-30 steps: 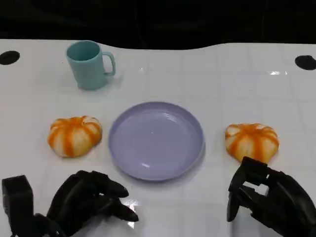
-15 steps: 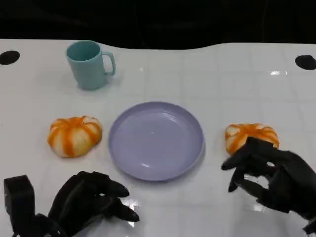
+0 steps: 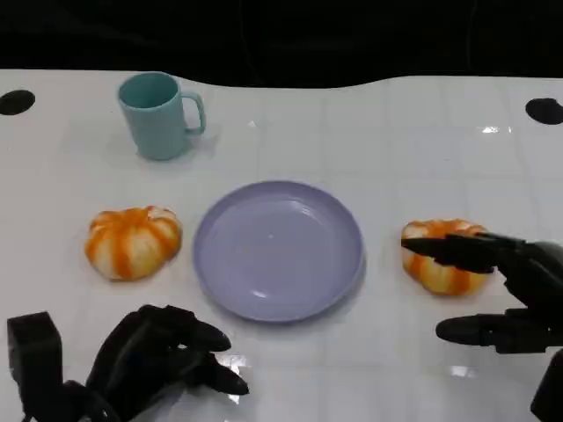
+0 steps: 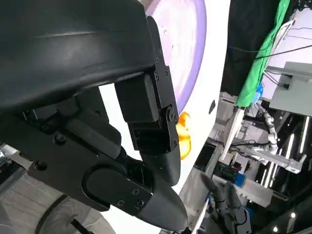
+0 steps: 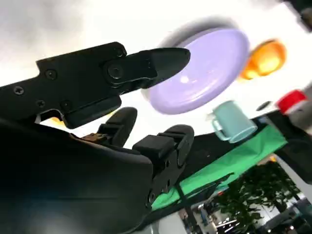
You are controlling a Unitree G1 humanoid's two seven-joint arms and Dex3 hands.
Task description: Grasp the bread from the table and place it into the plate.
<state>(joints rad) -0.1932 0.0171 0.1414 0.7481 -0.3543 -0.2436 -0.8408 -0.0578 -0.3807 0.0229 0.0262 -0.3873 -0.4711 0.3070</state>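
Note:
Two orange-and-white striped breads lie on the white table, one point(image 3: 132, 242) left of the purple plate point(image 3: 277, 251) and one point(image 3: 444, 259) right of it. My right hand point(image 3: 510, 294) is beside the right bread with its fingers spread. Its upper fingers point(image 3: 449, 251) reach across the top of that bread, and its thumb point(image 3: 479, 331) lies in front of the bread, apart from it. My left hand point(image 3: 154, 360) rests low at the front left, holding nothing, short of the left bread. The right wrist view shows the plate point(image 5: 204, 73) and the far bread point(image 5: 265, 58) beyond my fingers point(image 5: 146, 66).
A teal mug point(image 3: 158, 114) stands at the back left, handle to the right; the right wrist view has it point(image 5: 234, 122) too. Black round holes mark the table's far corners point(image 3: 544, 111). The table's dark back edge runs behind the mug.
My right hand has moved forward, and its fingers have spread from a curl; its upper fingers now lie over the right bread. The left hand and the breads have stayed put.

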